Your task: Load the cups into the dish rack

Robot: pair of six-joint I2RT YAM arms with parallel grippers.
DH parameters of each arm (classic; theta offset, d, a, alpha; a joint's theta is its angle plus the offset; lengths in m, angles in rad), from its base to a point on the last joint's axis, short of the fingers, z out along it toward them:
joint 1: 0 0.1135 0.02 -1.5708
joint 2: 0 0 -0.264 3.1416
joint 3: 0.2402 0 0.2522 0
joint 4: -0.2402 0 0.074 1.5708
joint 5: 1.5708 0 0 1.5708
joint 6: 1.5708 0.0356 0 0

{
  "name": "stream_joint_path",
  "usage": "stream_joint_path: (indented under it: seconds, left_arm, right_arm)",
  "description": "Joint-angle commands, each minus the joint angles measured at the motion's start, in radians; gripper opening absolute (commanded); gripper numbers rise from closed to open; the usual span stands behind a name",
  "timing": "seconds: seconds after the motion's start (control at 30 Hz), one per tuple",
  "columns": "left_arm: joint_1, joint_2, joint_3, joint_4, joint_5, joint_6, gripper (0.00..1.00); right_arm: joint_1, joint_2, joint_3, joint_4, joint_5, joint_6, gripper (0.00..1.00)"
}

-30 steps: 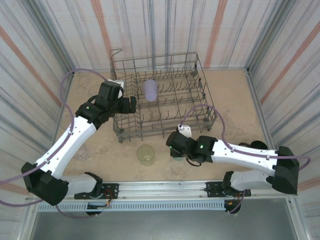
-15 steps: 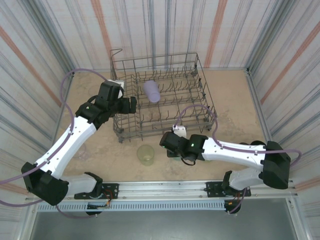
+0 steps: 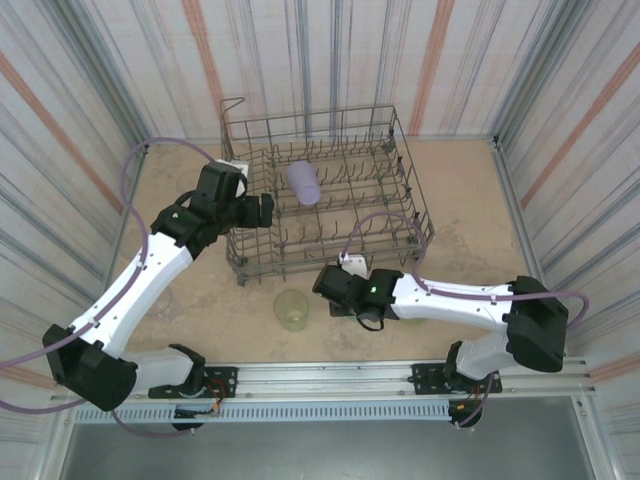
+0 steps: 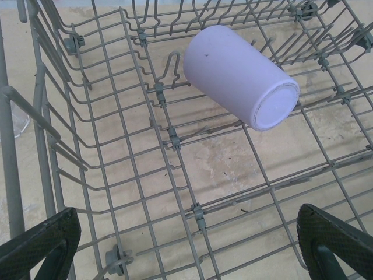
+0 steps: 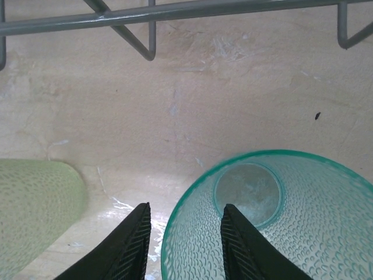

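Observation:
The grey wire dish rack (image 3: 405, 215) stands mid-table. A lavender cup (image 3: 302, 183) lies on its side inside it, base toward the left wrist camera (image 4: 239, 76). My left gripper (image 3: 267, 208) hovers over the rack's left part, open wide (image 4: 189, 259) and holding nothing. My right gripper (image 3: 332, 292) is low in front of the rack. It is open (image 5: 185, 248) and straddles the rim of an upright teal cup (image 5: 285, 216), one finger (image 5: 242, 245) inside the cup, the other outside. A yellow-green cup (image 3: 291, 309) stands just left of it (image 5: 35, 216).
The rack's front bottom wire (image 5: 175, 10) runs close ahead of the right gripper. Striped walls enclose the table on three sides. Bare sandy tabletop (image 3: 470, 190) lies right of the rack.
The lavender cup has tipped onto its side in the rack. My right arm has slid left along the rack's front toward the yellow-green cup. The left arm has stayed put.

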Motion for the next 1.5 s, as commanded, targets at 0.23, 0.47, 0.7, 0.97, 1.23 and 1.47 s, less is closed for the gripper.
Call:
stream_joint_path:
  seconds: [0.23,0.47,0.7,0.97,1.23,1.47]
  left_arm:
    - [0.002,-0.013,-0.006,-0.058,0.001,-0.012,0.99]
    - [0.002,-0.01,0.005,-0.069,0.009,-0.017,0.99]
    - [0.001,-0.003,0.034,-0.074,0.026,-0.024,0.99]
    - [-0.004,0.015,0.083,-0.086,0.042,-0.034,0.99]
    - [-0.006,0.045,0.14,-0.11,0.065,-0.038,0.99]
    - [-0.006,0.068,0.199,-0.133,0.065,-0.025,0.99]
  right_arm:
    - [0.005,-0.005,0.059,-0.064,0.018,-0.016,0.0]
    - [0.005,-0.099,0.086,-0.137,-0.005,-0.05,0.0]
    - [0.006,-0.184,0.155,-0.269,-0.04,-0.086,0.0]
    - [0.001,-0.274,0.248,-0.378,-0.045,-0.129,0.0]
    - [-0.039,-0.332,0.375,-0.461,-0.04,-0.196,0.0]
    - [-0.131,-0.335,0.465,-0.463,-0.076,-0.288,0.0]
